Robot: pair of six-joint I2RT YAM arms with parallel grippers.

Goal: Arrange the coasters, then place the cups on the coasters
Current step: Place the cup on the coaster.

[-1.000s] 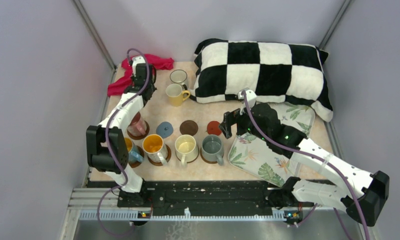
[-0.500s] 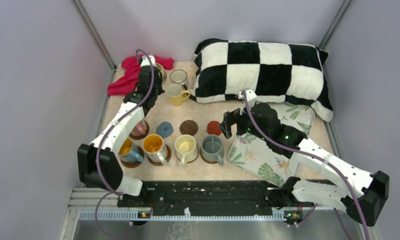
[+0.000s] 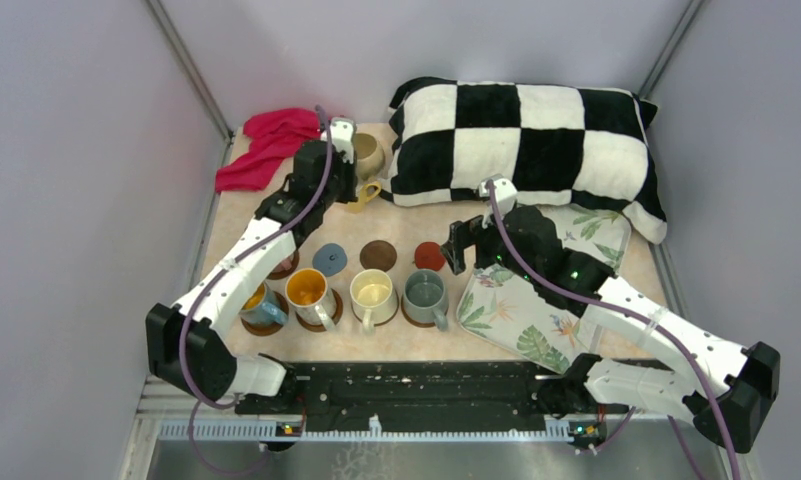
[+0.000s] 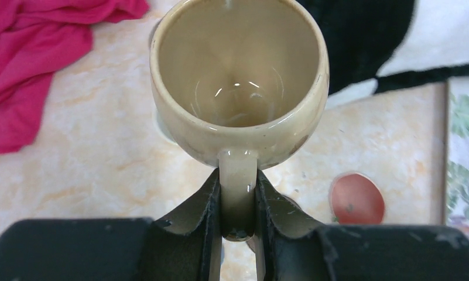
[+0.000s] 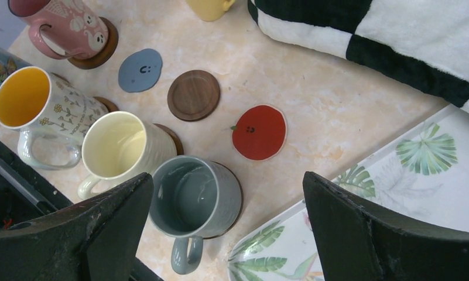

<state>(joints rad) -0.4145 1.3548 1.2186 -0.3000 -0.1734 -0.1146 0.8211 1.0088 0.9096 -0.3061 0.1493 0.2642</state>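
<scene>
Cup point(image 4: 238, 76), seemingly upright, handle toward left end effector point(image 4: 238, 190).

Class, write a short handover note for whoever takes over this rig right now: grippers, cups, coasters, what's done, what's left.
Left gripper: shut on the tan mug by its handle, beside the checked pillow.
Right gripper: open, empty, near the red coaster.
Done: pink mug, blue mug, orange-lined mug, cream mug, grey mug each on a coaster.
Left: blue-grey coaster, brown coaster, red coaster bare; tan mug and yellow mug need placing.
</scene>
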